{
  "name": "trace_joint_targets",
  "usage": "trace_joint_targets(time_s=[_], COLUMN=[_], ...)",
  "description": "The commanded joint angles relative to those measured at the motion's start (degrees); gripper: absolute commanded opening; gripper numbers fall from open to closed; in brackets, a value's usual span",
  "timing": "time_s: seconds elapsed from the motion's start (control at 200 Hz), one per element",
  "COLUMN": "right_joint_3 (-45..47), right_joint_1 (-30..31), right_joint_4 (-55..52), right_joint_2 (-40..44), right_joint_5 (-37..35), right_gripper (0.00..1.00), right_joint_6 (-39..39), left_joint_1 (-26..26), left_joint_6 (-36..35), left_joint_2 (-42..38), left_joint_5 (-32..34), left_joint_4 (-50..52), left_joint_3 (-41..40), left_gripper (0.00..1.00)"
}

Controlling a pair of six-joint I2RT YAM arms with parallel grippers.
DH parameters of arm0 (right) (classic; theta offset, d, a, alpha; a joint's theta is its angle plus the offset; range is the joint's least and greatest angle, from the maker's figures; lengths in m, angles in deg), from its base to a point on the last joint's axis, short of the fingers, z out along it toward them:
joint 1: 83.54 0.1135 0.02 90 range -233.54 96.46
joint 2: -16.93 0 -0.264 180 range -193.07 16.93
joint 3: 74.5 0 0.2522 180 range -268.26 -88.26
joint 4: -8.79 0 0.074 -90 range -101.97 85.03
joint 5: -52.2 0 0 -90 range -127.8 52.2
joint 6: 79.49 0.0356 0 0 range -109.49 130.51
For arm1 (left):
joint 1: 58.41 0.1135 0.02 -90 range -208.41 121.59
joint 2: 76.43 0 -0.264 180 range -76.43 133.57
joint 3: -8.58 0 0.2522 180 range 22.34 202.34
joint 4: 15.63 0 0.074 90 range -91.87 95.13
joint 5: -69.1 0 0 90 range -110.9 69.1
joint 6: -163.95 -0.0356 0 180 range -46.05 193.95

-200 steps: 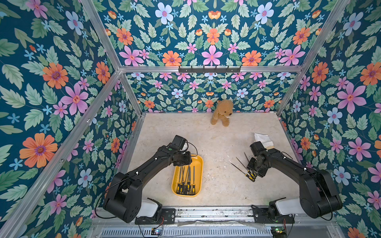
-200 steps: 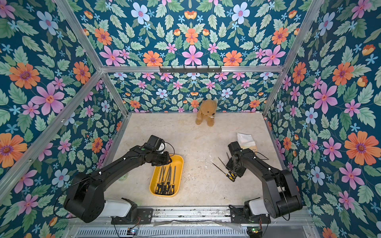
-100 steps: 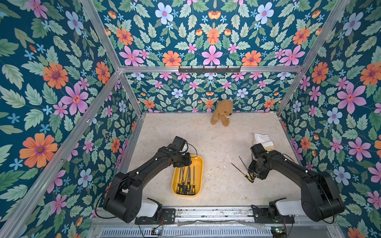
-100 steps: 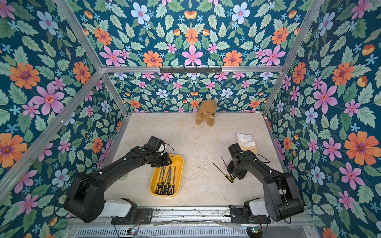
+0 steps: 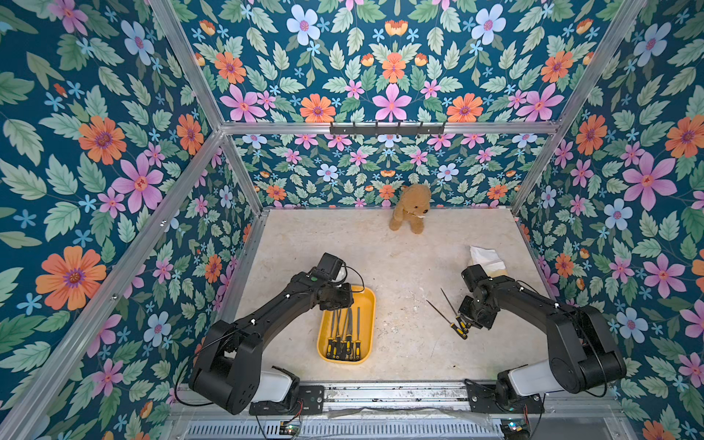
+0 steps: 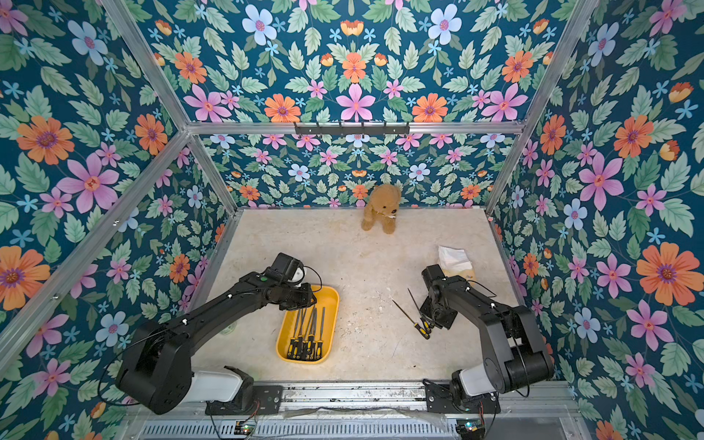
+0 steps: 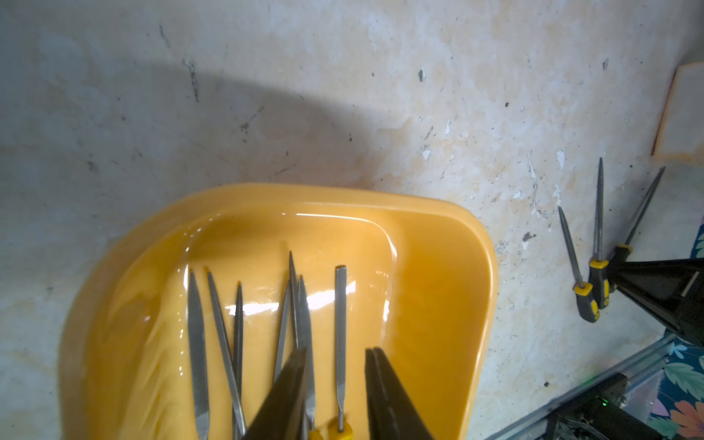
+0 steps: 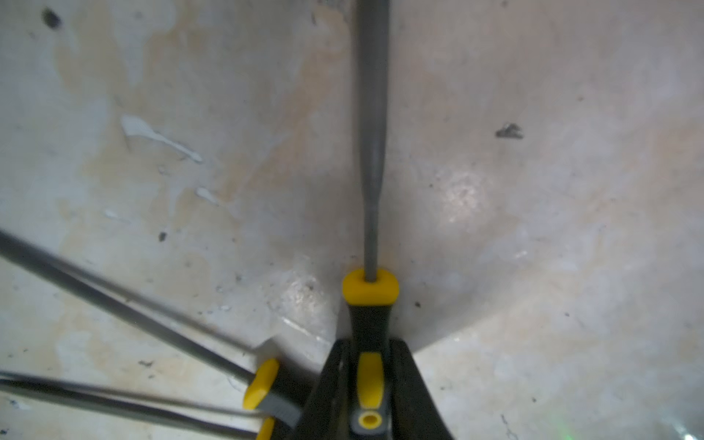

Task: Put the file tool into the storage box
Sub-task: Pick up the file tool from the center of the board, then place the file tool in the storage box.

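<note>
Right gripper clamps one file tool; two loose files beside; left gripper ajar, empty, over storage box.

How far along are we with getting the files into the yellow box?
Done: several files lie in the storage box. In hand: the right end effector is shut on the handle of one file. To do: carry it to the box, then the two loose files beside it. The left end effector hovers open over the box.

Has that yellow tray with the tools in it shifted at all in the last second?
No. The storage box lies where it lay, just as far from the front metal rail in both top views.
</note>
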Motion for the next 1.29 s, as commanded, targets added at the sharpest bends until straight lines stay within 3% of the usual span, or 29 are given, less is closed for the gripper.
trace_joint_targets(time_s=[0.0,0.1,0.265,0.455,0.555,0.65,0.89,1.29], right_joint_3=[-0.6,-3.0,-8.3,-13.2,-14.1,-16.4,-21.9,-21.8], right_joint_1=[-0.1,0.1,4.2,24.8,34.8,39.7,43.2,43.4], right_joint_4=[-1.7,-5.2,-10.5,-3.0,6.6,11.3,17.3,18.5], right_joint_2=[1.0,4.5,13.1,17.2,14.1,8.9,-0.5,-3.4], right_joint_5=[-2.7,-3.1,0.5,7.1,8.2,8.2,12.5,15.4], right_gripper=[0.07,0.0,0.0,0.0,0.0,0.0,0.0,0.0], right_joint_6=[-1.9,-3.8,-7.1,-1.3,3.7,5.5,4.7,5.5], left_joint_1=[0.0,0.0,-0.1,-0.8,-1.8,-3.2,-5.0,-4.9], left_joint_6=[-0.8,-0.7,3.1,10.0,13.7,14.7,14.8,13.4], left_joint_2=[-0.1,-0.4,-1.3,-2.1,-1.7,-0.5,2.6,3.0], left_joint_5=[0.2,-1.1,-5.8,-10.5,-12.0,-11.3,-8.4,-7.4], left_joint_4=[0.3,0.6,-1.2,-6.1,-10.0,-11.7,-12.4,-12.6], left_joint_3=[0.9,2.1,3.9,7.0,8.5,9.5,8.9,8.8], left_gripper=[0.32,0.32,0.35,0.42,0.47,0.5,0.51,0.48])
